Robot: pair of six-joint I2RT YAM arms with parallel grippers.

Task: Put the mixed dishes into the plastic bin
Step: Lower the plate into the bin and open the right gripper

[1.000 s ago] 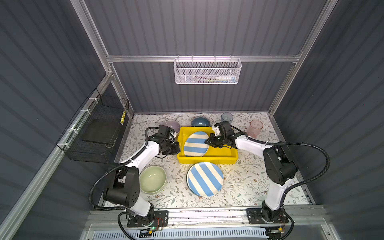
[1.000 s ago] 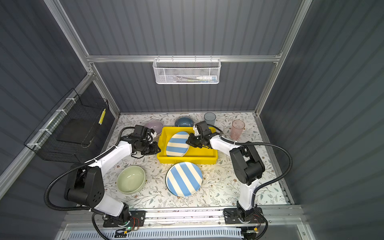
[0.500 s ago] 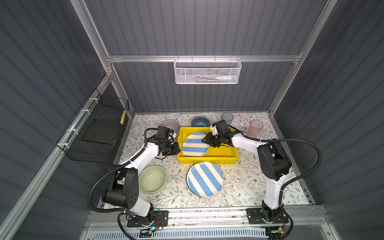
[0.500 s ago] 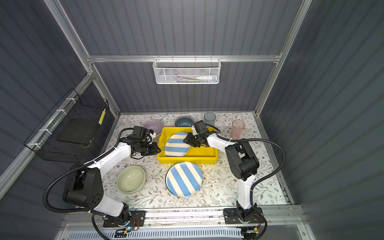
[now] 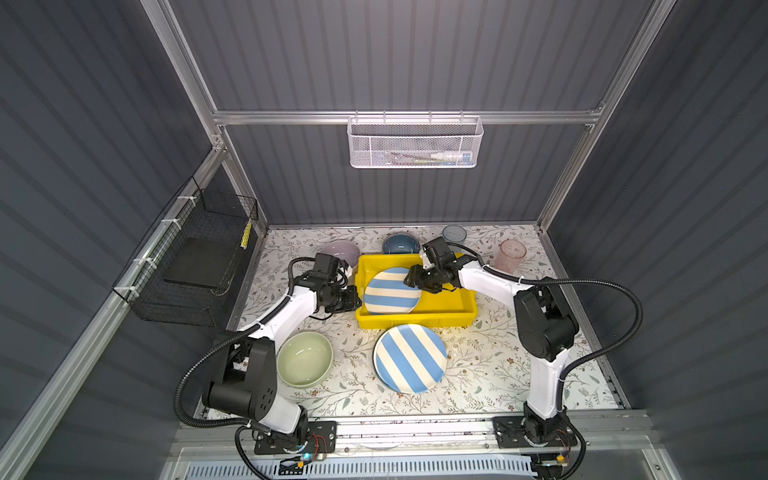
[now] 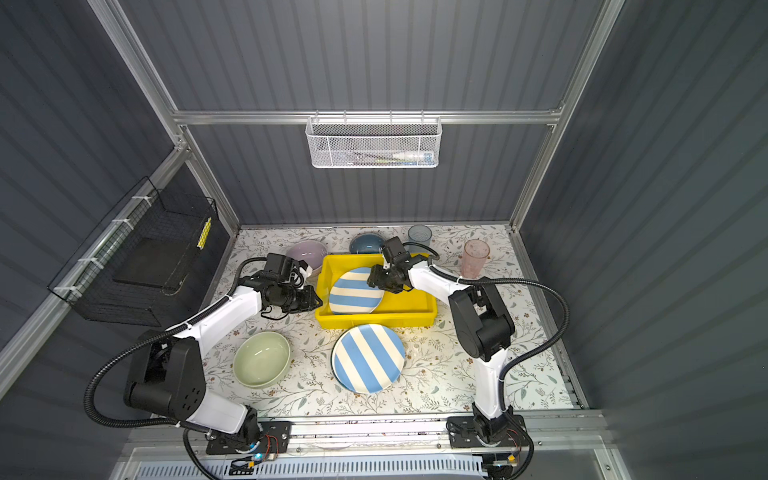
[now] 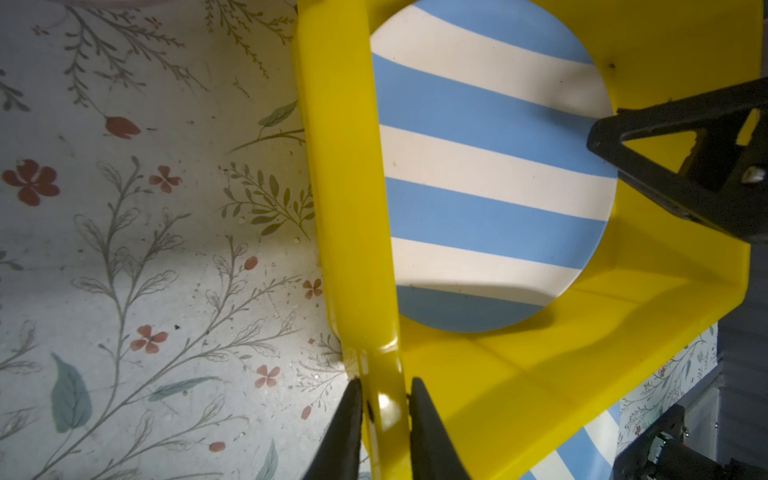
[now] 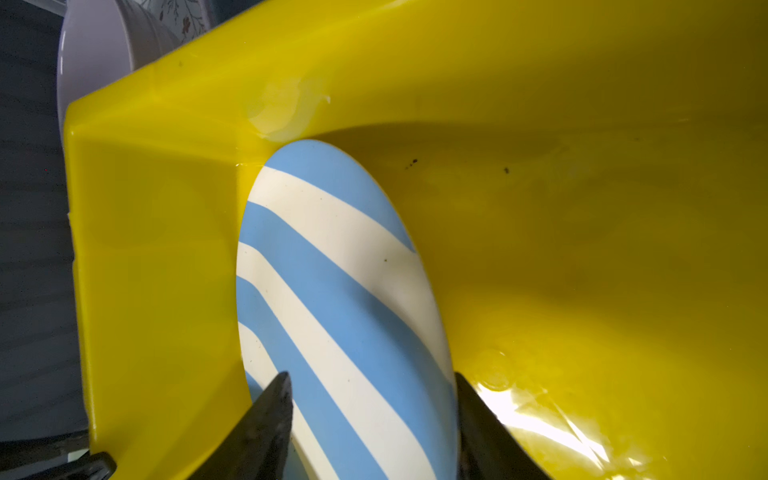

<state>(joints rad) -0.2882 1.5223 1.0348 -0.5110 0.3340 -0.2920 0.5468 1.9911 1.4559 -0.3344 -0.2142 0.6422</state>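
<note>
Pinching the shallow bright yellow plastic bin (image 5: pixel 415 320) by its rim with my left gripper (image 7: pixel 384 390), I hold my right gripper (image 8: pixel 371 378) parted over one round blue-white striped plate (image 5: pixel 390 291) inside it; second striped plate (image 5: pixel 410 358), three bowls (image 5: pixel 304 359), two tumblers (image 5: pixel 510 254) wait outside it.

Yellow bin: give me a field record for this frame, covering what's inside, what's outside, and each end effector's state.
in yellow bin: one striped plate, at its left end in both top views
left end effector: shut on the bin's left-side rim
right end effector: open, jaws astride that plate's edge
outside bin: second striped plate, pale green bowl, lilac bowl, blue bowl, blue tumbler, pink tumbler
</note>
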